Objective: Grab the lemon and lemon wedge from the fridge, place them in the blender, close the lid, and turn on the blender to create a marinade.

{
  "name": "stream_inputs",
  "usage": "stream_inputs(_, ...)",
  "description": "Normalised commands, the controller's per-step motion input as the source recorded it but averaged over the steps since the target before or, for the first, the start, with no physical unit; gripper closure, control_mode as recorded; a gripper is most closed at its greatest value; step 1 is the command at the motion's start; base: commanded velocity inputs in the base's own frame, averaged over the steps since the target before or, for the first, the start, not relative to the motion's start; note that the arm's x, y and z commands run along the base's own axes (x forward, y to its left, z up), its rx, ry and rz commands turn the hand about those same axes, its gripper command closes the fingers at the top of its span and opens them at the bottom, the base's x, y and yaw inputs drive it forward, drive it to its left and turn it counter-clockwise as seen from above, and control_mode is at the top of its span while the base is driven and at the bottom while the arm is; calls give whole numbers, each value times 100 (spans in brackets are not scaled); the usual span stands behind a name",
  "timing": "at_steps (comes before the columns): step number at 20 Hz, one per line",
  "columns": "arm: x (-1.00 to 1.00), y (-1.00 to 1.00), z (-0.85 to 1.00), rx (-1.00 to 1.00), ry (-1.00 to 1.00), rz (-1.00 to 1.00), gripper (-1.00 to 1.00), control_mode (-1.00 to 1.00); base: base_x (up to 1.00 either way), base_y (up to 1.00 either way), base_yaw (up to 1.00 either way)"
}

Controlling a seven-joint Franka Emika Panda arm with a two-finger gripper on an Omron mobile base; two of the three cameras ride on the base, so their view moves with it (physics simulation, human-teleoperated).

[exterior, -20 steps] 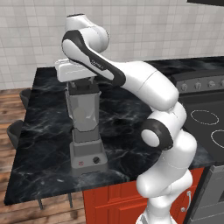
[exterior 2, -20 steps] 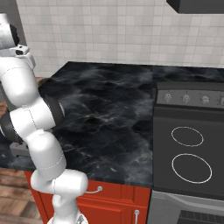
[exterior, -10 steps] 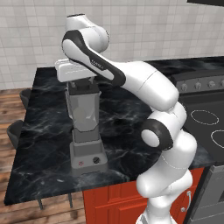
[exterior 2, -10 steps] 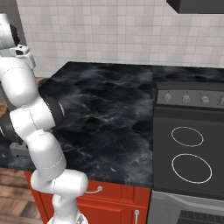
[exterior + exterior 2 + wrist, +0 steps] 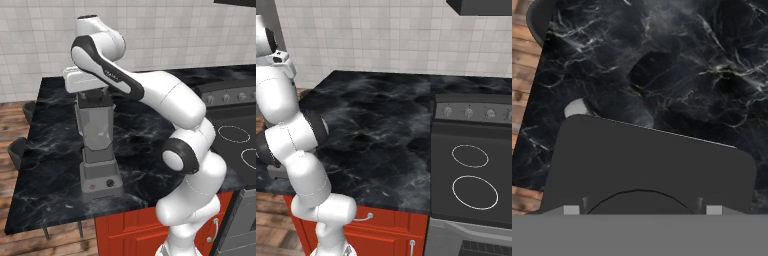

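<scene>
The blender (image 5: 99, 145) stands near the black counter's (image 5: 145, 125) front-left edge, its dark lid (image 5: 94, 99) seated on the jug. The gripper (image 5: 94, 91) sits right atop that lid, jaws spread wide around it. I judge lid-closing nearly done; next comes lifting clear and reaching down for the red button (image 5: 92, 187).

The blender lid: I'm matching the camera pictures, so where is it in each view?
Left base view: the lid caps the jug, upper left of centre.
Hand view: the lid is the dark square across the lower half.
Shared landmark: black marble counter.
</scene>
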Motion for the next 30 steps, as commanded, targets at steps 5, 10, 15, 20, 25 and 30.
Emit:
stream_inputs(5,0,0,0,3,-4,0,-100,-100,0,0,0)
stream_inputs(10,0,0,-2,1,0,0,-100,-100,0,0,0)
stream_inputs(15,0,0,-22,0,0,0,-100,-100,0,0,0)
stream_inputs(20,0,3,-9,1,0,0,-100,-100,0,0,0)
stream_inputs(25,0,1,-5,9,-1,0,-100,-100,0,0,0)
stream_inputs(30,0,2,-6,9,-9,1,-100,-100,0,0,0)
